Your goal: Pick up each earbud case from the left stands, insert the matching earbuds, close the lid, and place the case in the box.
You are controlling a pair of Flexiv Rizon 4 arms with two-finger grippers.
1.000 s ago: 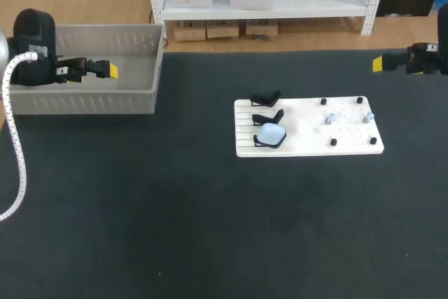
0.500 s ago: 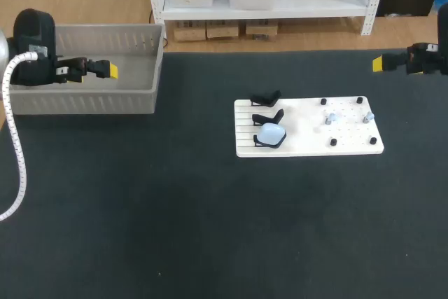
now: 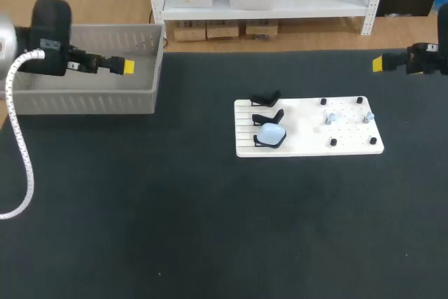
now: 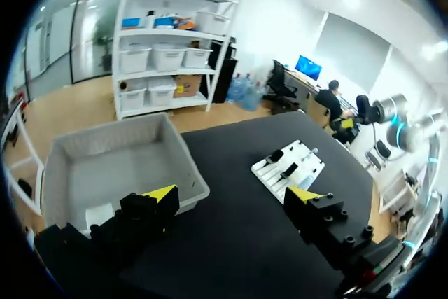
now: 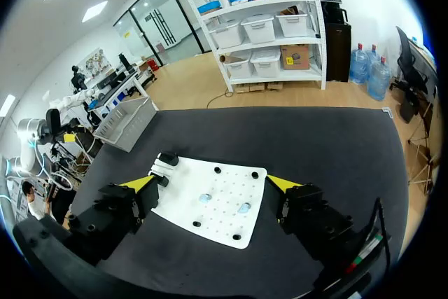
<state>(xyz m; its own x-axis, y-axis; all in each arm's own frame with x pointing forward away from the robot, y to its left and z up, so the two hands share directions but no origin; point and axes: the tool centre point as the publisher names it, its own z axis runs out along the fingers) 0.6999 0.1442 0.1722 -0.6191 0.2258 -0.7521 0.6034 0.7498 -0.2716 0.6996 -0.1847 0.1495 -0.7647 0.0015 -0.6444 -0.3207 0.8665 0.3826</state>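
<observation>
On the dark table (image 3: pixel 210 229) the white board (image 3: pixel 308 146) lies nearest. A pale blue, rounded earbud case (image 3: pixel 271 133) sits on the closest of the black stands (image 3: pixel 267 116) at the board's left end; whether its lid is up or down cannot be made out. Two earbuds (image 3: pixel 329 118) lie among black pegs (image 3: pixel 334 142) on the board's right half, bluish specks too small to show shape. Farther back, the left gripper (image 4: pixel 232 193) hangs over the grey box (image 3: pixel 84 99) with its fingers spread wide. In the left wrist view a pale object (image 4: pixel 98 215) in the box is partly hidden behind a finger and cannot be identified. The right gripper (image 5: pixel 210 183), its arm cut off at the table's far right, has its fingers wide apart, well clear of the board
</observation>
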